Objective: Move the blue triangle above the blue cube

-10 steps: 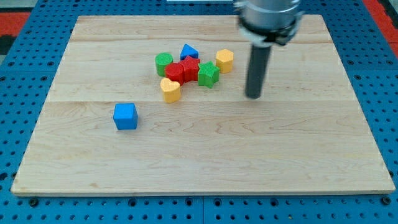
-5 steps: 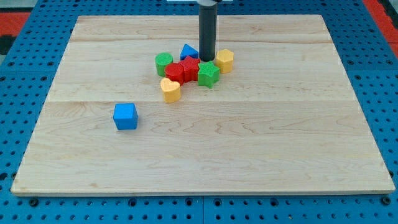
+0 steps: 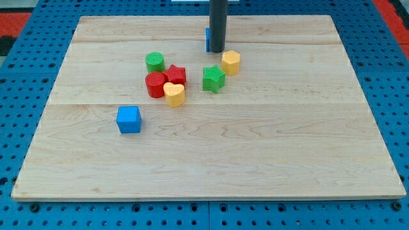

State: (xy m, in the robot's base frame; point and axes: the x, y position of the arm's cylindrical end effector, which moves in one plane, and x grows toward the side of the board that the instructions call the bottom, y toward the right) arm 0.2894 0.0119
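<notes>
The blue cube [image 3: 128, 119] sits at the view's left, below the middle of the board. The blue triangle [image 3: 208, 39] is near the view's top centre, mostly hidden behind my rod; only a blue sliver shows at the rod's left edge. My tip [image 3: 217, 50] rests right against that sliver, just above the cluster of other blocks. The triangle is far to the upper right of the cube.
A green cylinder [image 3: 154, 62], red cylinder [image 3: 154, 84], red star [image 3: 175, 75] and yellow heart [image 3: 174, 94] cluster left of centre. A green star [image 3: 213, 78] and yellow hexagon [image 3: 231, 62] lie just below the tip.
The rod swept left into the cluster, then toward the view's top. The blue triangle moved up out of the cluster. The red blocks and green cylinder shifted left; the green star shifted slightly.
</notes>
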